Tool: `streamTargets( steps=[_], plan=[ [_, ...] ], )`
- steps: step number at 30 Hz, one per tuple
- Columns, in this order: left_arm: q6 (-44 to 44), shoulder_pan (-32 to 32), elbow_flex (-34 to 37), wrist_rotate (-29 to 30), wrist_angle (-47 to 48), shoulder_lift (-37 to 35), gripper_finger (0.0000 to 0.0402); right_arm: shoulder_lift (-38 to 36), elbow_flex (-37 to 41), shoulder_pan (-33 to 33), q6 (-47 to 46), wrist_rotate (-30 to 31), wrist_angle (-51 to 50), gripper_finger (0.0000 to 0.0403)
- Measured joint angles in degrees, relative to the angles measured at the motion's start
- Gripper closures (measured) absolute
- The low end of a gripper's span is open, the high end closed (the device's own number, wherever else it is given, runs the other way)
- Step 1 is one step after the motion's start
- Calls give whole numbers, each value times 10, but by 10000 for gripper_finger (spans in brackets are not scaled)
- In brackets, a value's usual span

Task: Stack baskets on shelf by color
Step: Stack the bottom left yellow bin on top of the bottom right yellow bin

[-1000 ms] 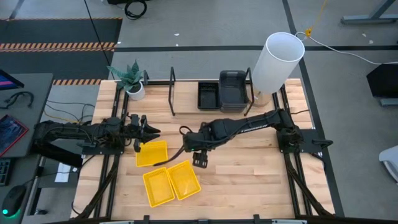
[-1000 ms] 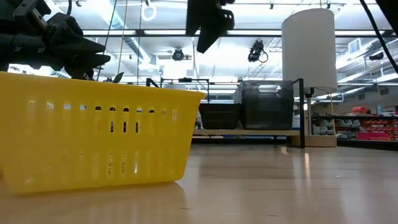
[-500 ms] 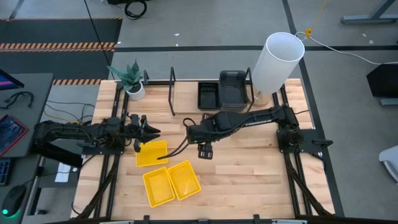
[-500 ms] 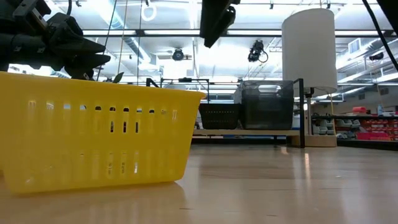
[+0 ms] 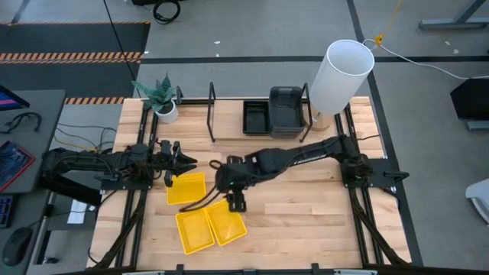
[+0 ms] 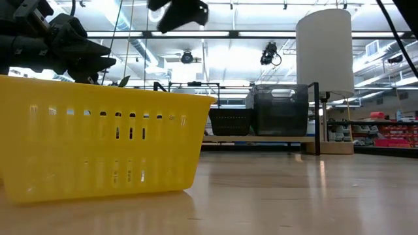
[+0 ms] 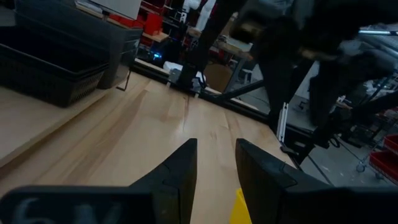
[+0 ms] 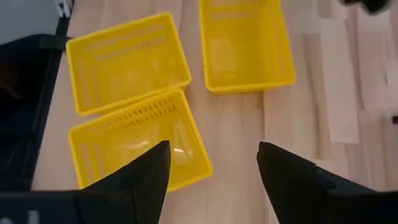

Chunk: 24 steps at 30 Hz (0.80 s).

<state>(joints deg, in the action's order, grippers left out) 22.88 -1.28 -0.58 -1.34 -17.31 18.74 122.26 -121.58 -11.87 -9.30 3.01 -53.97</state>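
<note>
Overhead, right claw (image 5: 236, 203) hung spread above the nearest-right yellow basket (image 5: 226, 220), holding nothing. Left claw (image 5: 182, 160), slightly parted and empty, waited by the far yellow basket (image 5: 187, 188).

No legible text or labels

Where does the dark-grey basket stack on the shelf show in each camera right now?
High view: the dark-grey basket stack is at the table's far edge, right of centre.
Low view: the stack is in the far background, right of centre.
Left wrist view: the stack is in the upper left corner.
Right wrist view: not in it.
Shared landmark: the black slotted baskets directly beside it.
</note>
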Motion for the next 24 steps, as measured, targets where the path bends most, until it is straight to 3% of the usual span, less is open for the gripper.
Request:
streamTargets(
  steps=[24],
  plan=[
    [0, 0, 0, 0, 1, 0, 285, 6, 1, 14, 19, 5, 89, 158]
  ],
)
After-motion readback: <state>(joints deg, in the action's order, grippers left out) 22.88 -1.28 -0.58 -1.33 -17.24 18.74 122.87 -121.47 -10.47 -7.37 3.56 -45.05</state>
